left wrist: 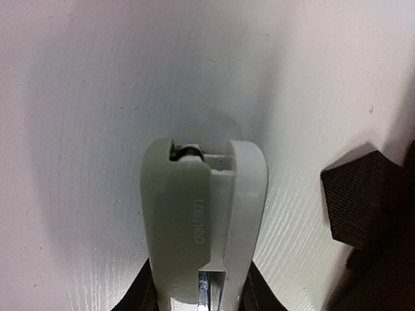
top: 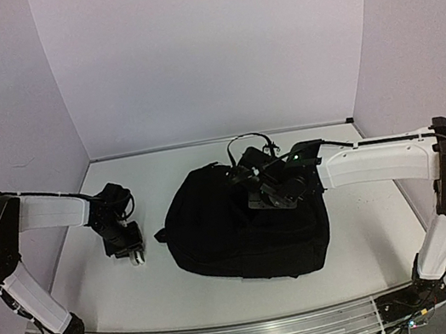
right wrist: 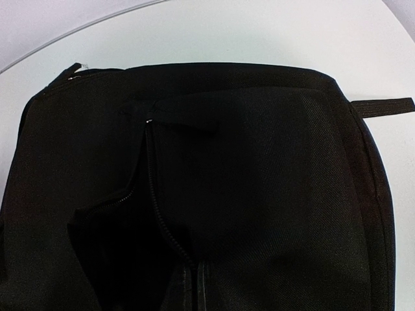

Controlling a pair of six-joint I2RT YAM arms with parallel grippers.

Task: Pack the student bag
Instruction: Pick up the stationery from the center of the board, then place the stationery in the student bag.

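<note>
The black backpack [top: 246, 223] lies flat in the middle of the white table [top: 372, 227], probably so that its zipped face points up and both arms can reach it. The right gripper [top: 270, 196] hangs over its upper part with the jaws fully closed; whether they pinch fabric or the zip pull cannot be told, but it seems placed to hold the opening steady. From the right wrist, the zip [right wrist: 155, 194] runs down the woven nylon as a fine toothed line, with a dark slack gap beside it where the cloth sags open. The fabric looks soft and matte, the corners rounded, and a flat webbing tab [right wrist: 382, 105] sticks out at the edge. To the left of the bag, the left gripper [top: 131, 250] points down at the table with its jaws narrowed against the sides of a pale grey stapler [left wrist: 201, 233]. The stapler is hard smooth plastic with a rounded nose, and it appears gripped for carrying into the bag.
</note>
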